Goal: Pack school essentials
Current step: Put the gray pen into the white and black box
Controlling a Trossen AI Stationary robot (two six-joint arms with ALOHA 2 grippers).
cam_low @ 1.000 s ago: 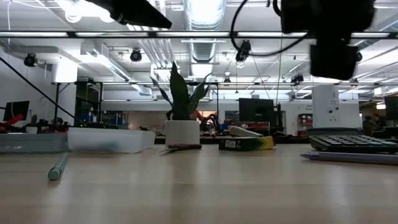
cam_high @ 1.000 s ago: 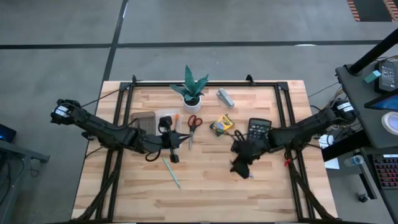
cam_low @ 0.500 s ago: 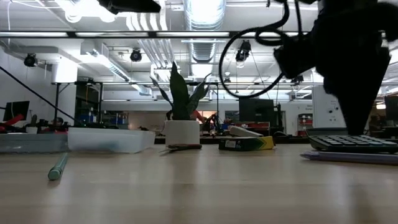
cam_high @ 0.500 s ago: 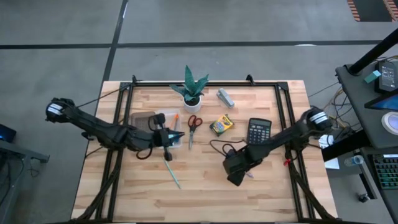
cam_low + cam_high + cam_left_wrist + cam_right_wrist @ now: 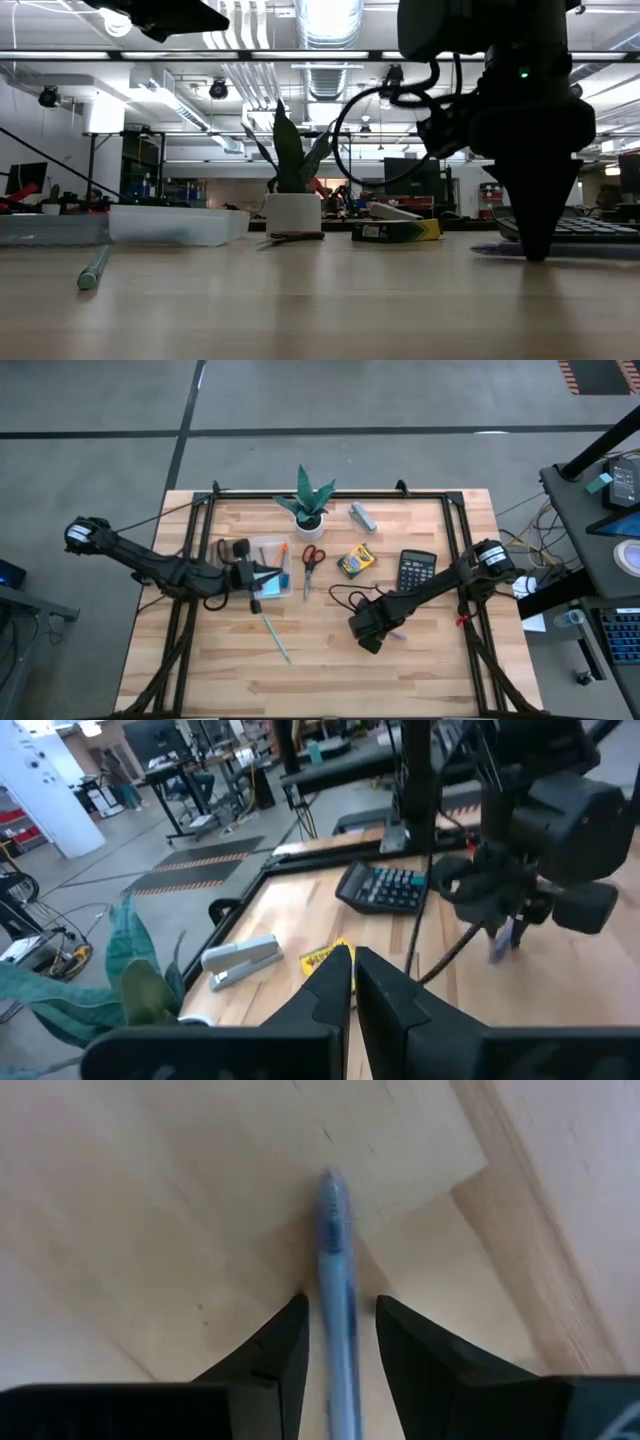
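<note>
From above, you see the right gripper (image 5: 368,630) has dropped almost straight down beside the black button calculator (image 5: 416,570), onto a thin blue pen (image 5: 398,633) near the front-right. The left gripper (image 5: 262,578), fingers pressed together and empty, has drawn back over the clear plastic tray (image 5: 268,550) by the left edge. The red-handled scissors (image 5: 312,556), yellow-green crayon box (image 5: 354,561) and teal pencil (image 5: 275,636) lie unpacked.

At bench height, the right gripper's tips now touch the board.

Your left wrist camera shows its fingers (image 5: 330,982) shut on nothing, the grey stapler (image 5: 240,960) beyond.

Your right wrist camera shows narrowed fingers (image 5: 284,1342) straddling the pen, not yet pinching; the pickup looks imminent. No writing is legible anywhere.
</note>
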